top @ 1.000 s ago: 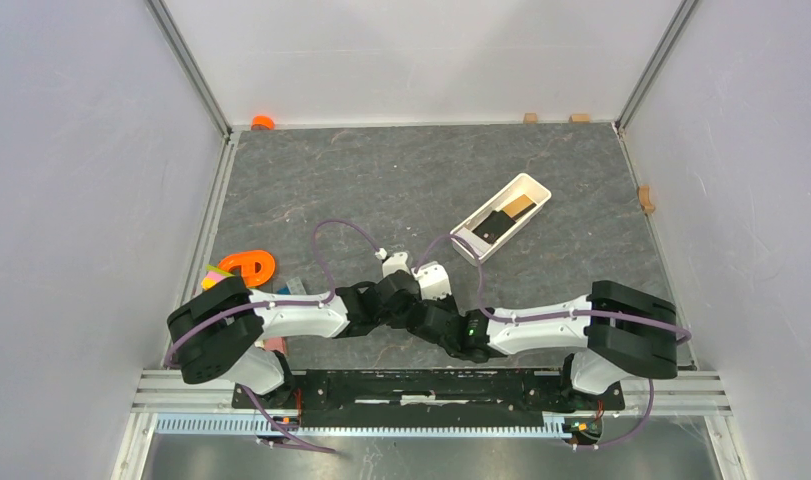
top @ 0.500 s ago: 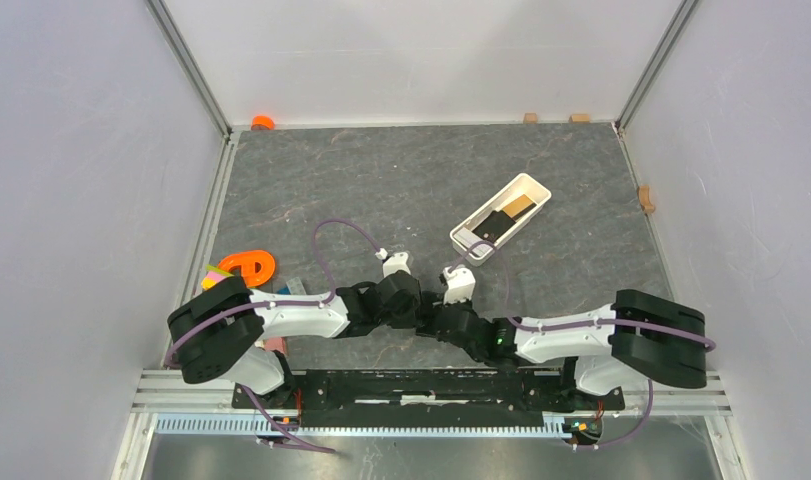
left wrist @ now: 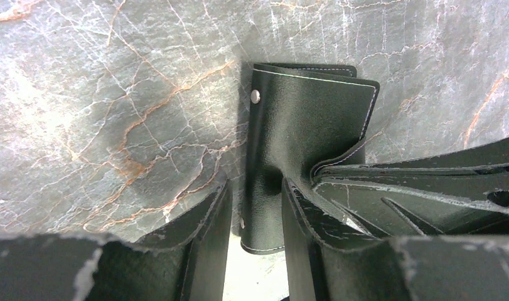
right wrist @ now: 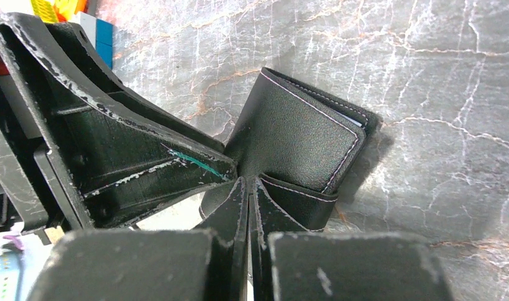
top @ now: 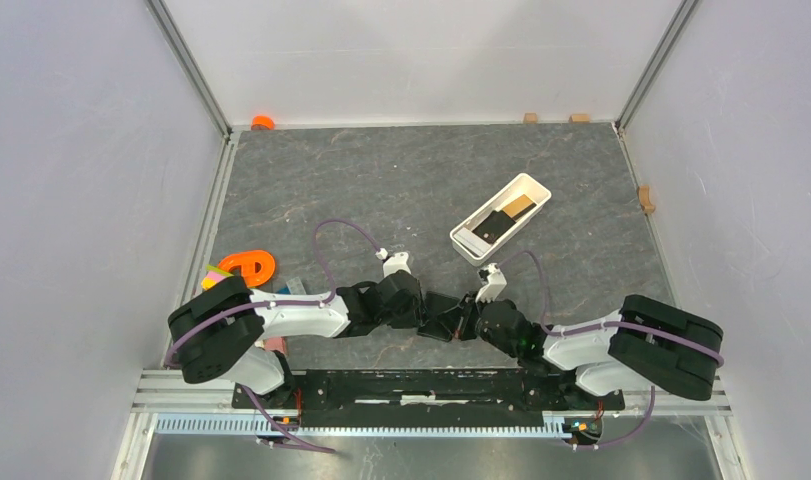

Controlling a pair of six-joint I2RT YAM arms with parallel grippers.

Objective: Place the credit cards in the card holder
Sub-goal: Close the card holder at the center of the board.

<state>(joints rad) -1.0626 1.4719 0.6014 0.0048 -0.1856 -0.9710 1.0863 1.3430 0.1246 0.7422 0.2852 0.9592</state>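
The black card holder (top: 443,316) lies near the table's front edge, between my two grippers. In the left wrist view the card holder (left wrist: 308,125) is folded with its snap stud showing, and its end flap runs between my left gripper's (left wrist: 255,188) fingers, which are part open. My right gripper (right wrist: 247,180) is shut, pinching a thin leaf of the card holder (right wrist: 302,135) at its fingertips. From above, the left gripper (top: 424,310) and right gripper (top: 468,322) face each other. A black credit card (top: 493,227) and a tan-orange one (top: 520,206) lie in the white tray (top: 529,180).
The white tray stands slantwise right of centre. An orange ring-shaped piece (top: 249,264), small coloured pieces (top: 215,273) and a light blue piece (top: 290,285) lie at the left edge. Small wooden blocks (top: 530,117) and an orange cap (top: 262,122) sit along the back edge.
My right arm has swung to the right with its gripper still shut. The card holder now shows between the two grippers. The left arm has stayed where it was.
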